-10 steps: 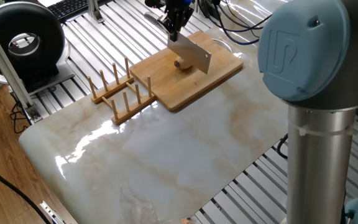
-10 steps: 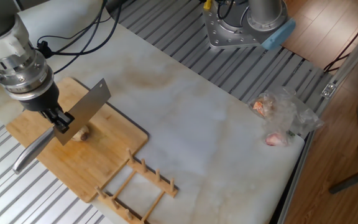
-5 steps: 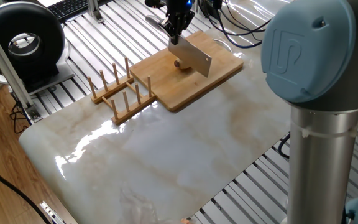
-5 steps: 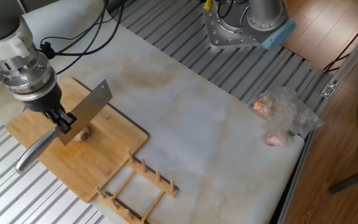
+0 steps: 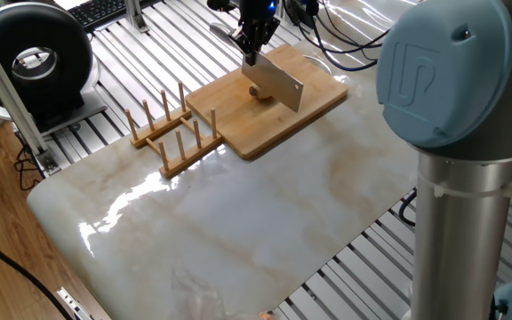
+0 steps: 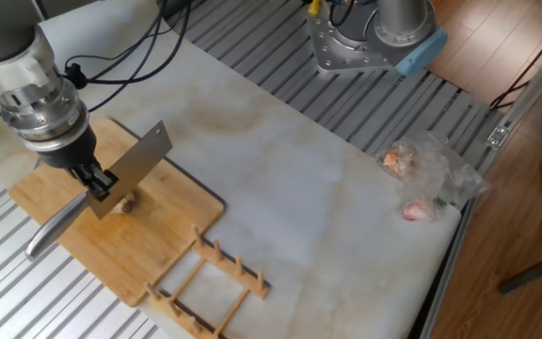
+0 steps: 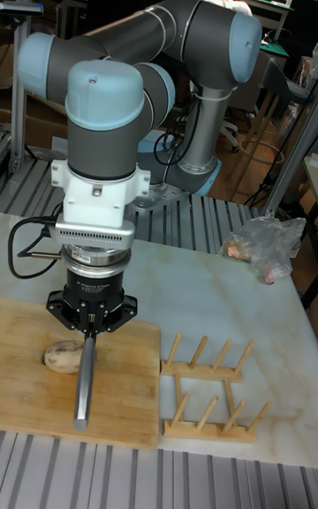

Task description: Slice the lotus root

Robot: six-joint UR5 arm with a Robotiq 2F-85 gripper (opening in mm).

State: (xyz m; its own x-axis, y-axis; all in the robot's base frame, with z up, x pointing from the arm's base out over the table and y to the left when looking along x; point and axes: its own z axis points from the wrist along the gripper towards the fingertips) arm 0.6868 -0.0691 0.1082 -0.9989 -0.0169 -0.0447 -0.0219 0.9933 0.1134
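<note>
Right now your gripper is clamped on the cleaver, holding it at the base of the blade with the steel handle sticking out behind, over the board's outer edge. The root sits on the board, touching or just under the lower edge of the blade; in the other fixed view it shows beside the blade as a small tan lump. From the tall view you see the root lying just left of the handle, near the middle of the board. You can't tell from these views whether the edge has entered the root. Just beside the board stands the peg rack. Well apart, at the table's far corner, lies a crumpled plastic bag.
</note>
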